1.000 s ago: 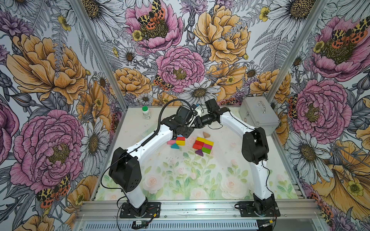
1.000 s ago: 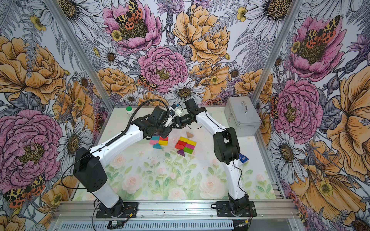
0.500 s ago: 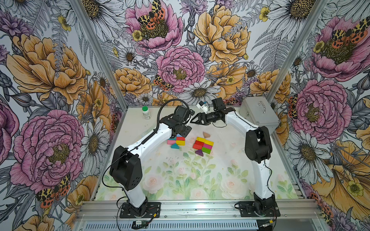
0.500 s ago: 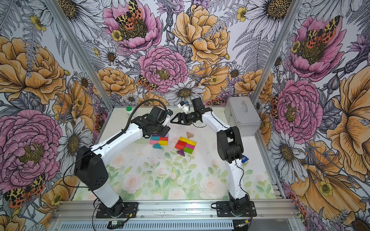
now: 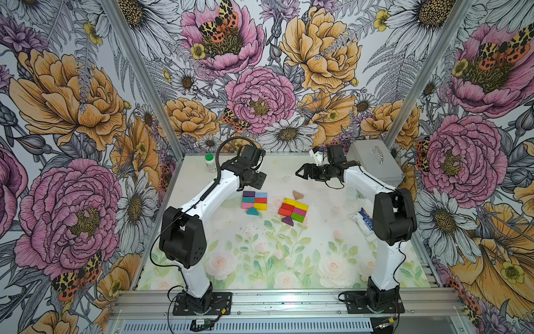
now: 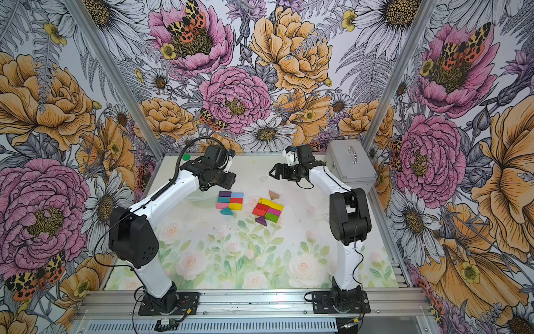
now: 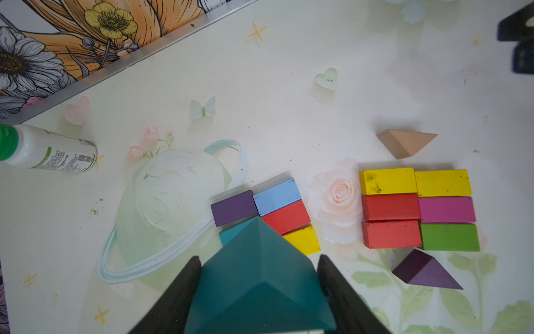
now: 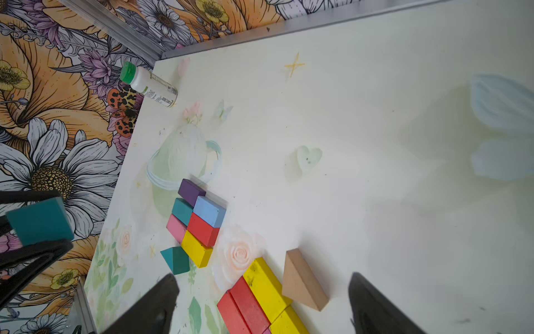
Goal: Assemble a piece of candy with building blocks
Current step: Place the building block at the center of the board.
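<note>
Here, mid-frame on the table point(image 5: 318, 245), the blue-cornered body point(image 5: 255, 200) and yellow-topped body point(image 5: 293, 209) each carry only a lower triangle point(image 5: 252, 211), the tan triangle point(image 5: 298, 195) lies loose, my left tool point(image 7: 258, 260) pinches a teal triangle point(image 7: 260, 289), my right tool point(image 8: 263, 276) is spread empty; upper caps, I judge, remain.

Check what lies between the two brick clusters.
Nothing loose: the left wrist view shows only mat with a printed rose between the light blue brick's cluster and the green brick's cluster.
</note>
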### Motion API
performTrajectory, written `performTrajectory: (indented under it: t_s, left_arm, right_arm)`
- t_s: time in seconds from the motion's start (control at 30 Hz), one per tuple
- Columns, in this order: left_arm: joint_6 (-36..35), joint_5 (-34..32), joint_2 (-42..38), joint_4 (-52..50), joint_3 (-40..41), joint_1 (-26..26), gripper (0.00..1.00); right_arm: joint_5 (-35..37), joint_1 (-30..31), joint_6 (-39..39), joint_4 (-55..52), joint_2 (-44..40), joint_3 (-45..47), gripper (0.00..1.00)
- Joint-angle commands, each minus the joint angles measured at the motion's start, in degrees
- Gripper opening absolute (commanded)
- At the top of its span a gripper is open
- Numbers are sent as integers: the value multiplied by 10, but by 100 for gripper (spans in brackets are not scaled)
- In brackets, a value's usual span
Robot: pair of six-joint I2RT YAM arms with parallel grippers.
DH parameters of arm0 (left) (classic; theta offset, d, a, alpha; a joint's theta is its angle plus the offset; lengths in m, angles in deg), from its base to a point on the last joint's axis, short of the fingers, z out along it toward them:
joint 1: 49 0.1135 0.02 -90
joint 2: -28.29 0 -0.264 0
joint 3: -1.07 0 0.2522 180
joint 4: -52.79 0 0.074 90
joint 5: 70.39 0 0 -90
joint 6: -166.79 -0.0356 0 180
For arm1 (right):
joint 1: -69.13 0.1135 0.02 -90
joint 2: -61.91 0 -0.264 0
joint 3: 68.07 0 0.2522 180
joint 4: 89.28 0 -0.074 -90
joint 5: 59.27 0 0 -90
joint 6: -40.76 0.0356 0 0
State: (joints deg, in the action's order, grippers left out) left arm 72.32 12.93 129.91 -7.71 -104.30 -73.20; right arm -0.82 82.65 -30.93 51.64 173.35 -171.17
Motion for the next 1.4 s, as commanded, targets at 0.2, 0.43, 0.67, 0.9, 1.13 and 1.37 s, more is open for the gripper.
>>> performTrajectory:
  t_s: [0.2,0.43,0.67,0.9,1.13,1.37]
  left_arm:
    - [38,8,116,-35,-80,24,35]
    - [61,24,193,-49,-157,39,35]
    - [60,26,253,-79,-214,51,34]
    - [72,37,296,-90,-254,64,34]
    - [71,38,318,-97,-264,67,34]
    - [71,43,350,-107,-293,71,35]
  right_arm:
    - [112,39,-58,18,-79,92,93]
    - [122,70,-82,30,-93,109,93]
    - [160,92,-97,31,-92,106,93]
    - [186,104,-105,32,-114,114,94]
    - [191,109,-115,30,-111,114,94]
    - [191,112,-119,30,-112,116,94]
